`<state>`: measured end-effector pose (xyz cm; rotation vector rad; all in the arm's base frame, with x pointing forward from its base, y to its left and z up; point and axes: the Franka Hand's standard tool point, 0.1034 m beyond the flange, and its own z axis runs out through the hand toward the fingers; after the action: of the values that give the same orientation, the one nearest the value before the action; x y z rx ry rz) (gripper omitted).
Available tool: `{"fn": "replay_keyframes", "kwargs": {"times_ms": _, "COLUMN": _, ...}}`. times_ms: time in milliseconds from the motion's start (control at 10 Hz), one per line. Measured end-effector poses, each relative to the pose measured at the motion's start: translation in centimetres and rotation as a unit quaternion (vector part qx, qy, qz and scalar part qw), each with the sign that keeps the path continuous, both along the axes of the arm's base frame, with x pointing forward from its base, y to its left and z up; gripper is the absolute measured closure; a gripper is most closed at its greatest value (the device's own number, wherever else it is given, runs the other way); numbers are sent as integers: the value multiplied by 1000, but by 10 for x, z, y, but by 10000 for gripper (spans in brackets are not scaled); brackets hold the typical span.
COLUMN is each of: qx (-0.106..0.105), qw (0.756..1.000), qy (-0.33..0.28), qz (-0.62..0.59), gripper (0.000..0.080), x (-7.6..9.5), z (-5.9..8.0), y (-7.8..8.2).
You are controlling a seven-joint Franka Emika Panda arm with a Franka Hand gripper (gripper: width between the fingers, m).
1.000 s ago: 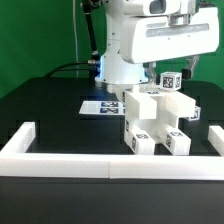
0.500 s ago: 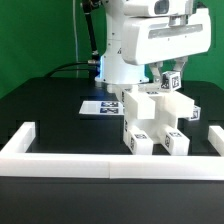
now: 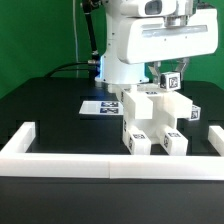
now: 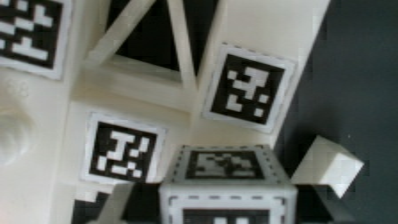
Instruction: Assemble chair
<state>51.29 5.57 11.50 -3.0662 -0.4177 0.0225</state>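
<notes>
The partly built white chair (image 3: pixel 150 122) stands on the black table, right of centre in the exterior view, with black-and-white tags on its blocks. My gripper (image 3: pixel 172 78) hangs over its upper right part, shut on a small white tagged chair piece (image 3: pixel 172 83). In the wrist view this piece (image 4: pixel 222 180) sits between my dark fingers (image 4: pixel 143 205), close over the chair's X-braced panel (image 4: pixel 151 45) and tagged faces (image 4: pixel 246 85). Whether the piece touches the chair cannot be told.
The marker board (image 3: pixel 100 105) lies flat behind the chair to the exterior view's left. A low white border wall (image 3: pixel 60 160) runs along the front and sides. The large white robot body (image 3: pixel 150 40) rises behind. A small white part (image 4: pixel 329 165) lies on the table beside the chair.
My gripper and the held piece have barely moved. The chair has shifted slightly to the exterior view's left.
</notes>
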Motion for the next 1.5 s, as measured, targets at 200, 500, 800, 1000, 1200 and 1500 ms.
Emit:
{"fn": "replay_keyframes", "kwargs": {"times_ms": 200, "qx": -3, "qw": 993, "qy": 3, "qz": -117, "gripper": 514, "x": 1, "z": 0, "y": 3}}
{"fn": "replay_keyframes", "kwargs": {"times_ms": 500, "qx": 6, "qw": 963, "qy": 12, "qz": -267, "gripper": 512, "x": 4, "z": 0, "y": 4}}
{"fn": "replay_keyframes", "kwargs": {"times_ms": 800, "qx": 8, "qw": 917, "qy": 21, "qz": -398, "gripper": 512, "x": 4, "z": -1, "y": 4}}
{"fn": "replay_keyframes", "kwargs": {"times_ms": 1000, "qx": 9, "qw": 883, "qy": 25, "qz": -469, "gripper": 512, "x": 4, "z": -1, "y": 5}}
{"fn": "replay_keyframes", "kwargs": {"times_ms": 1200, "qx": 9, "qw": 881, "qy": 26, "qz": -472, "gripper": 512, "x": 4, "z": -1, "y": 5}}
{"fn": "replay_keyframes", "kwargs": {"times_ms": 1500, "qx": 11, "qw": 905, "qy": 21, "qz": -424, "gripper": 212, "x": 4, "z": 1, "y": 8}}
